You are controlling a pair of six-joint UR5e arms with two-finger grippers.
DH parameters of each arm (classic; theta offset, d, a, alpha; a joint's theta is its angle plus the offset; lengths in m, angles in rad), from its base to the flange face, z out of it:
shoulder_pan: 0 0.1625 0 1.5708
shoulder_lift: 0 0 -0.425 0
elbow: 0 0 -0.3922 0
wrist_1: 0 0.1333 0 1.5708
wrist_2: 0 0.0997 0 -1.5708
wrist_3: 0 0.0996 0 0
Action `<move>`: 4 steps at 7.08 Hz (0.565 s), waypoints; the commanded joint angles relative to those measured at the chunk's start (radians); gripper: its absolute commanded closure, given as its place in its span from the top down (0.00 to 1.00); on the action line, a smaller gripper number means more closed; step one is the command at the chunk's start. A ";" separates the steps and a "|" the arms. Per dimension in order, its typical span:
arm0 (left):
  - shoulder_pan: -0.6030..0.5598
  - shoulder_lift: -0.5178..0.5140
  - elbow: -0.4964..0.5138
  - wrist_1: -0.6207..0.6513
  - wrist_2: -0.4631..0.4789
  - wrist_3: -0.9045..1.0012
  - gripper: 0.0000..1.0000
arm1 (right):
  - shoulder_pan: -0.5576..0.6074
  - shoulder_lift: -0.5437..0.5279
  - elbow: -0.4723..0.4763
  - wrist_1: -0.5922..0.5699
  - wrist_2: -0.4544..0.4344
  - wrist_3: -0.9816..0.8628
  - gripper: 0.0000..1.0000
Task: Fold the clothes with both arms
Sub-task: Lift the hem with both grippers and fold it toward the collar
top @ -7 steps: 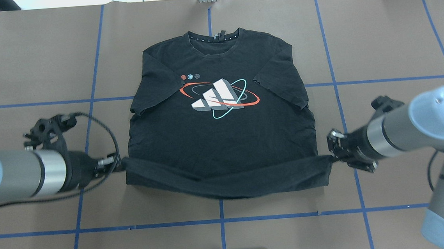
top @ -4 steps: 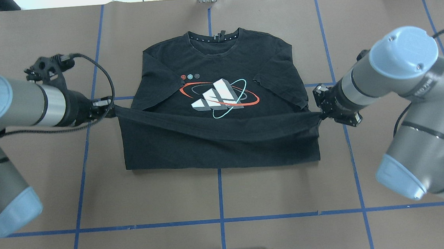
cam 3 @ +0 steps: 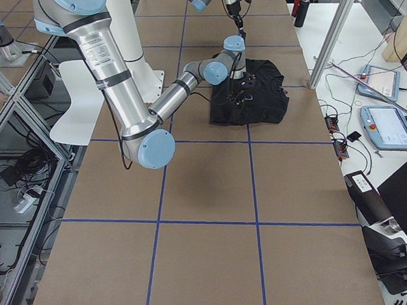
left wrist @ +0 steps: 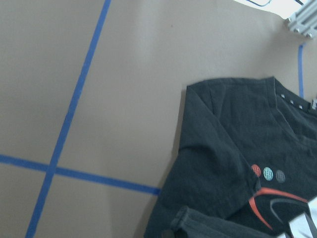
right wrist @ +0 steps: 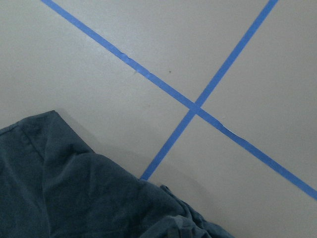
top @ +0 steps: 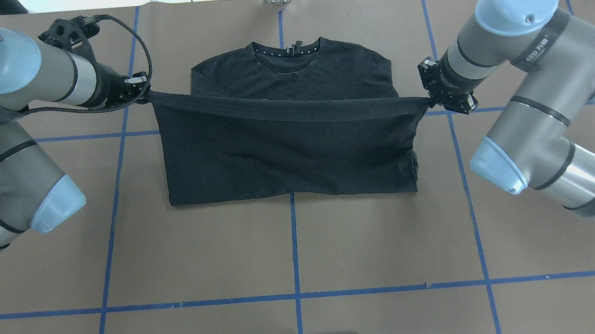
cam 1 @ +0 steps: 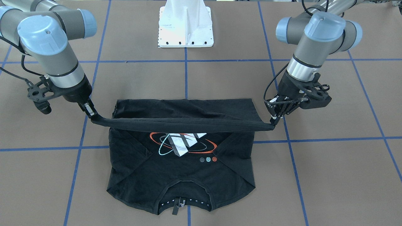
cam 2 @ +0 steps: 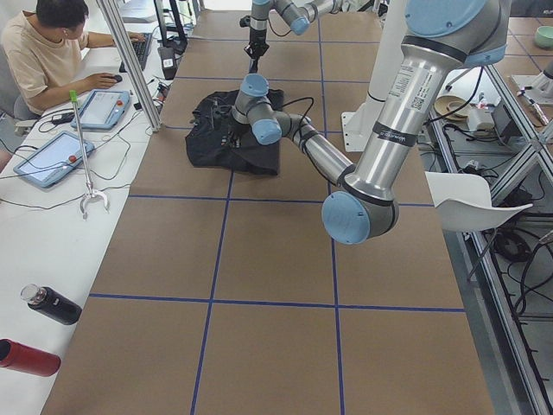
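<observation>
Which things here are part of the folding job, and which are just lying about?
Part of the job: T-shirt, its hem lifted and stretched over the body; left gripper and right gripper, each clamped on a hem corner.
Lying about: white pedestal base; black bottle; red bottle; tablet; seated person.

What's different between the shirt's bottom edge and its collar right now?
The bottom hem is lifted and stretched in a band between the left gripper and right gripper; the collar lies flat on the table, untouched. The hem is plain black; the collar carries a tag and a row of pale dots. Both belong to one black T-shirt.
</observation>
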 commanded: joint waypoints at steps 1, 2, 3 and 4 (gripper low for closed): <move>-0.022 -0.051 0.148 -0.111 0.004 0.000 0.00 | 0.022 0.111 -0.160 0.007 -0.003 -0.041 0.00; -0.022 -0.094 0.215 -0.118 0.007 -0.001 0.00 | 0.025 0.151 -0.238 0.010 -0.017 -0.079 0.00; -0.022 -0.106 0.252 -0.153 0.011 -0.007 0.00 | 0.025 0.182 -0.325 0.078 -0.055 -0.108 0.00; -0.021 -0.138 0.306 -0.186 0.031 -0.013 0.00 | 0.024 0.197 -0.416 0.184 -0.058 -0.107 0.00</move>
